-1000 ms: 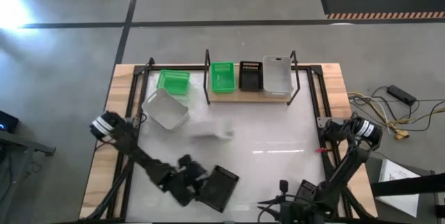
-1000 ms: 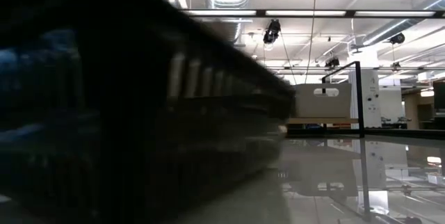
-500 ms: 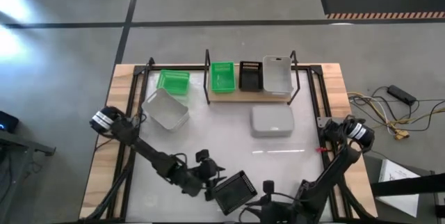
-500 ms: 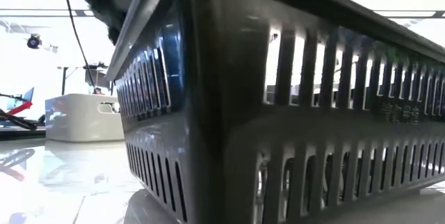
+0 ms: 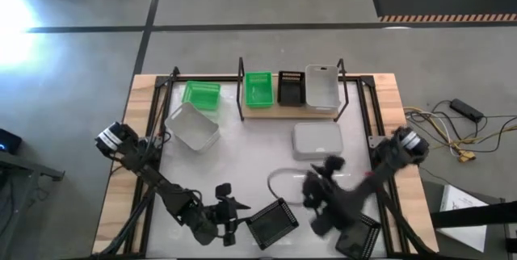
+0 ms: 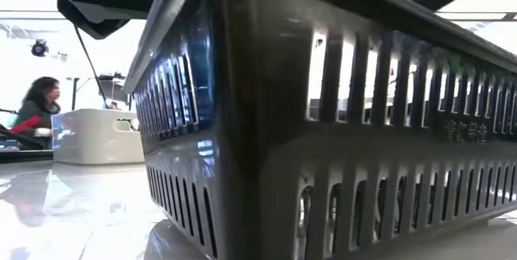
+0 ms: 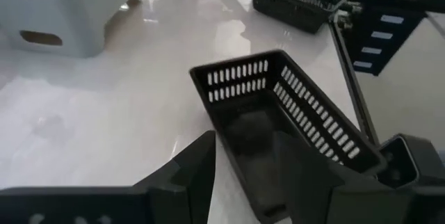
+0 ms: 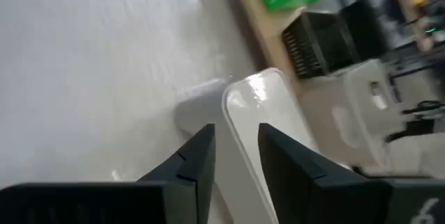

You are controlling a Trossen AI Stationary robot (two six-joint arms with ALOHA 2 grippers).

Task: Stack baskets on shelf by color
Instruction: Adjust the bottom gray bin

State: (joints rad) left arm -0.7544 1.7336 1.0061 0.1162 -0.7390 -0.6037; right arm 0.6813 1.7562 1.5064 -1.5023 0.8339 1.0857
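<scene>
On glossy white tabletop [image 5: 242,171], scattered baskets [image 5: 272,224], grey concrete floor [image 5: 242,2] around

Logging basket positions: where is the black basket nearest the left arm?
In the high view, the black basket sits at the table's near edge, centre, just right of the left tool.

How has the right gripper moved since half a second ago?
Yes. In the high view the right gripper has gone from the table's near edge up toward the shelf, and is now just short of the upside-down white basket.
</scene>
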